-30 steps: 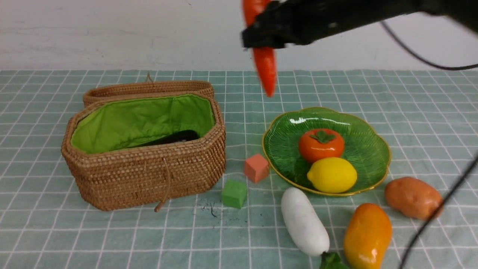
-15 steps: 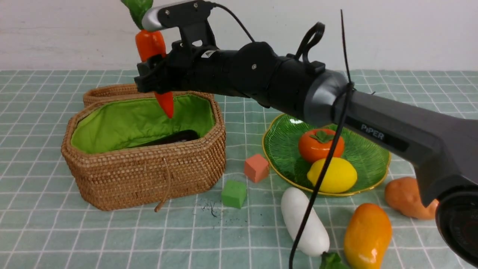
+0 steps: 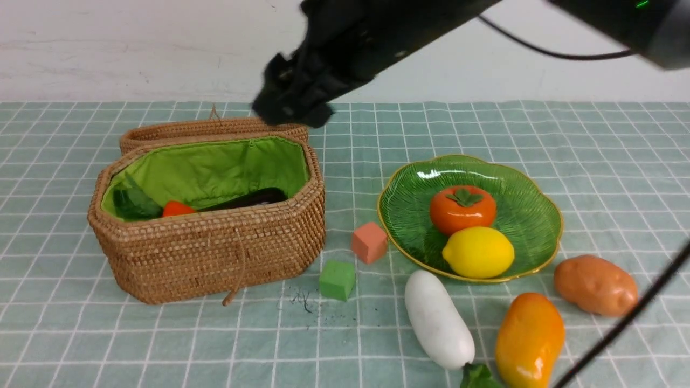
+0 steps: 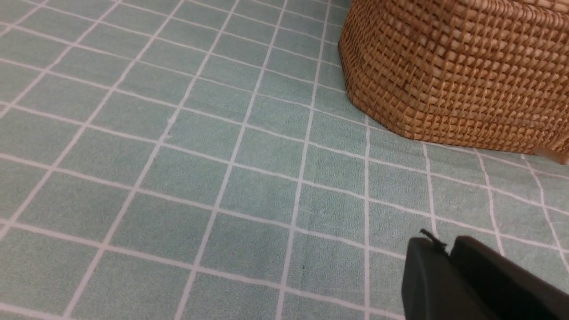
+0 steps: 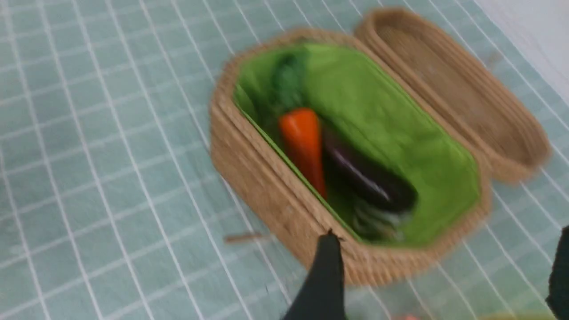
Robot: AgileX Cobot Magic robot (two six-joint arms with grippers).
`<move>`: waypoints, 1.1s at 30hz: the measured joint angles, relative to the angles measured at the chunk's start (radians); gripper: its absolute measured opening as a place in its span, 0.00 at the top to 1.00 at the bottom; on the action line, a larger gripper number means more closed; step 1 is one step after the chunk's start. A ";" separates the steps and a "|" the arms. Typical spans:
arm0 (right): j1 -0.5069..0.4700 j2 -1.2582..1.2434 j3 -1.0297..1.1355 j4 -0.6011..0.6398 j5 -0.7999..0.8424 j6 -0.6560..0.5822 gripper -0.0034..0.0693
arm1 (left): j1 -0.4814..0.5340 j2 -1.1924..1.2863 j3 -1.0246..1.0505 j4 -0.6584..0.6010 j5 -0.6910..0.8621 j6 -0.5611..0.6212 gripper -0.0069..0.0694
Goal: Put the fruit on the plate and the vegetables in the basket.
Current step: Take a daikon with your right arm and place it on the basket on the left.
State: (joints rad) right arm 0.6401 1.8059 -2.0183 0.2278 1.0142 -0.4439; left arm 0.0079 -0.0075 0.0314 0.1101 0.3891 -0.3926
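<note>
The carrot (image 3: 178, 208) lies in the wicker basket (image 3: 215, 253) next to the dark eggplant (image 3: 253, 198). The right wrist view shows both, the carrot (image 5: 303, 142) and the eggplant (image 5: 369, 182). My right gripper (image 3: 288, 110) is blurred above the basket's far right corner, open and empty (image 5: 444, 240). The persimmon (image 3: 462, 209) and lemon (image 3: 477, 251) sit on the green plate (image 3: 517, 183). On the cloth in front lie the white radish (image 3: 437, 319), mango (image 3: 528, 339) and potato (image 3: 595, 284). My left gripper (image 4: 446, 246) is shut, low over the cloth beside the basket (image 4: 444, 80).
A salmon cube (image 3: 370, 242) and a green cube (image 3: 337, 279) sit between basket and plate. The basket's lid (image 3: 215, 128) lies open behind it. A black cable (image 3: 625, 320) crosses the near right corner.
My right gripper carried the carrot from above the plate to over the basket, opened, and the carrot now lies inside. The arm has lifted back toward the right.
</note>
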 joint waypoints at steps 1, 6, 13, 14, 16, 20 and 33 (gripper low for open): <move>-0.015 -0.015 0.000 -0.053 0.063 0.094 0.14 | 0.000 0.000 0.000 0.000 0.000 0.000 0.82; -0.097 -0.042 0.135 -0.175 0.195 0.403 0.24 | 0.000 0.000 0.000 0.000 0.000 0.000 0.81; -0.121 -0.031 0.479 -0.160 0.108 0.593 0.27 | 0.000 0.000 0.000 0.000 0.000 0.000 0.81; -0.121 -0.030 0.533 -0.136 0.073 0.614 0.27 | 0.000 0.000 0.000 0.001 0.000 0.000 0.80; -0.121 -0.021 0.600 -0.096 0.003 0.638 0.27 | 0.000 0.000 0.000 0.002 0.000 0.000 0.80; -0.121 0.036 0.698 -0.035 -0.117 0.650 0.27 | 0.000 0.000 0.000 0.004 0.000 0.000 0.80; -0.121 0.105 0.703 -0.008 -0.167 0.627 0.25 | 0.000 0.000 0.000 0.007 0.000 0.000 0.79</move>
State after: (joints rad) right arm 0.5190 1.9110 -1.3148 0.2200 0.8470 0.1833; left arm 0.0079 -0.0075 0.0314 0.1171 0.3891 -0.3926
